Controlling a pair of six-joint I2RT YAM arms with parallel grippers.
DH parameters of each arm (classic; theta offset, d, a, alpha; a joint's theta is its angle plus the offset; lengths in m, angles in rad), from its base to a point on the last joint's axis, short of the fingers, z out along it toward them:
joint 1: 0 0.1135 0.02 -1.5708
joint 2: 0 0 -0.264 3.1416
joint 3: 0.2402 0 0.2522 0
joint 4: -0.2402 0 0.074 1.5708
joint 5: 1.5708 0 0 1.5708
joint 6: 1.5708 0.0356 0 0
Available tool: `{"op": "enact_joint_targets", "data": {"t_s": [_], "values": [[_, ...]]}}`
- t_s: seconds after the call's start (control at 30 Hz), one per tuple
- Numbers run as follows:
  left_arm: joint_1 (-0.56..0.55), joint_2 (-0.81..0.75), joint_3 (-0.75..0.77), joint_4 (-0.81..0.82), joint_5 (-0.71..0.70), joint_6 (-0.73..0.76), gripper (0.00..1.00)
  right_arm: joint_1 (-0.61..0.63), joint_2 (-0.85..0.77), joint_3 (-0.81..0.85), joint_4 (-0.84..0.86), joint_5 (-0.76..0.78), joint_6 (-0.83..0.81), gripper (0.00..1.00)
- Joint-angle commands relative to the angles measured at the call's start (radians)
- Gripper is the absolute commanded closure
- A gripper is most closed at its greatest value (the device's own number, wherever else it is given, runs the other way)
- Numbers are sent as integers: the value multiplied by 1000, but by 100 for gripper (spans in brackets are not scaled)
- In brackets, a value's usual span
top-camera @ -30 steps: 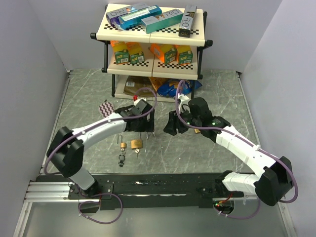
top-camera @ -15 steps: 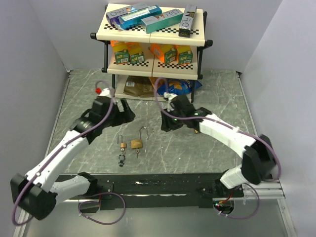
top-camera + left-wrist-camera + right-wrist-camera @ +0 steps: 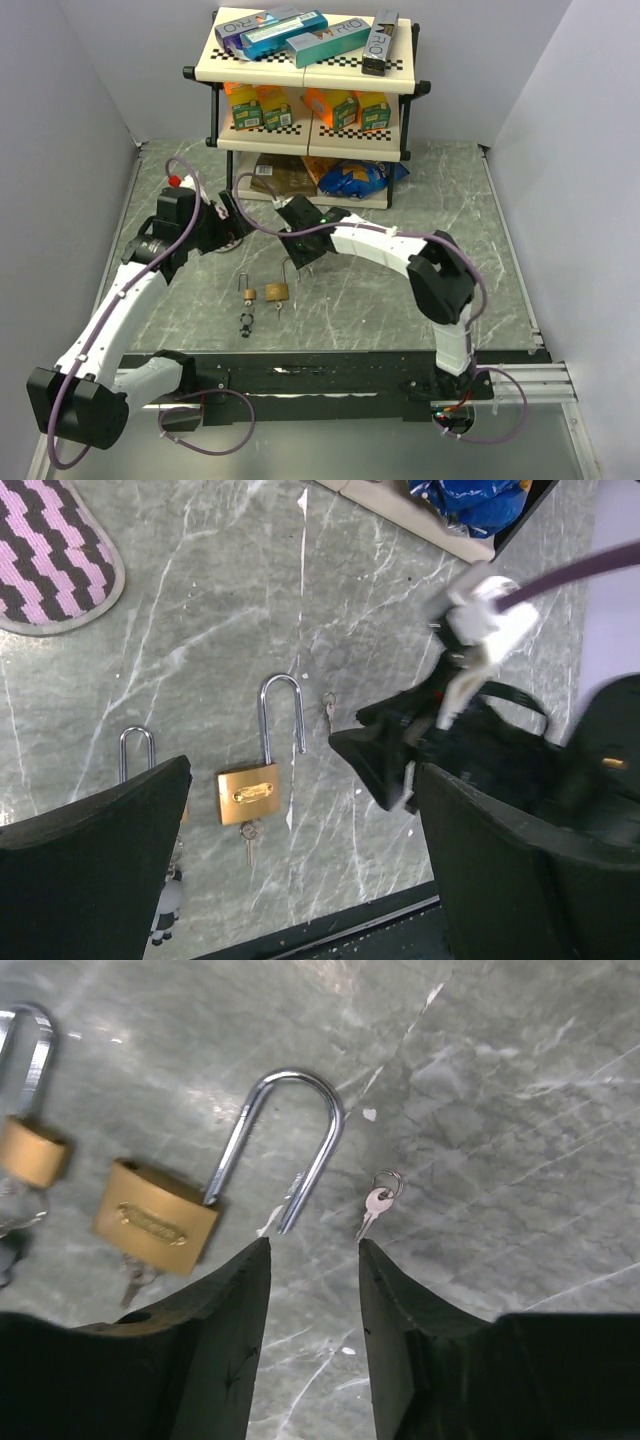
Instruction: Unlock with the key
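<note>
A brass padlock (image 3: 155,1217) lies on the marble table, its shackle (image 3: 290,1140) swung free at one end. A key (image 3: 248,842) sticks out of the bottom of its body (image 3: 248,793). A loose small key (image 3: 378,1203) on a ring lies just right of the shackle. My right gripper (image 3: 313,1250) hovers open just below the shackle's free end and this key, with nothing between its fingers. My left gripper (image 3: 303,770) is wide open and higher up, off to the left (image 3: 228,222). A smaller padlock (image 3: 30,1150) lies to the left.
A keychain figure (image 3: 246,322) lies in front of the small padlock (image 3: 248,293). A pink zigzag pad (image 3: 50,550) lies far left. A shelf unit (image 3: 310,60) with boxes stands at the back, snack bags (image 3: 350,178) under it. Grey walls close both sides.
My left arm has pulled back to the left, away from the padlocks, with its jaws wider. My right arm has swung left to the big padlock, and its jaws have narrowed somewhat.
</note>
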Motion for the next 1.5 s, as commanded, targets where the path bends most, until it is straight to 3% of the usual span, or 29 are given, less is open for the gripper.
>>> {"op": "enact_joint_targets", "data": {"t_s": [0.0,0.63,0.87,1.2,1.47], "values": [[39,32,50,-6,84,49,1,7,76,96,-113,96,-13,55],[52,86,50,14,135,75,1,4,252,191,-182,157,-7,64],[52,79,47,12,131,72,1,-2,259,191,-205,156,16,73],[52,71,52,32,150,71,1,-30,203,162,-187,97,60,98],[50,54,52,81,182,45,1,-64,125,119,-162,61,85,100]]}}
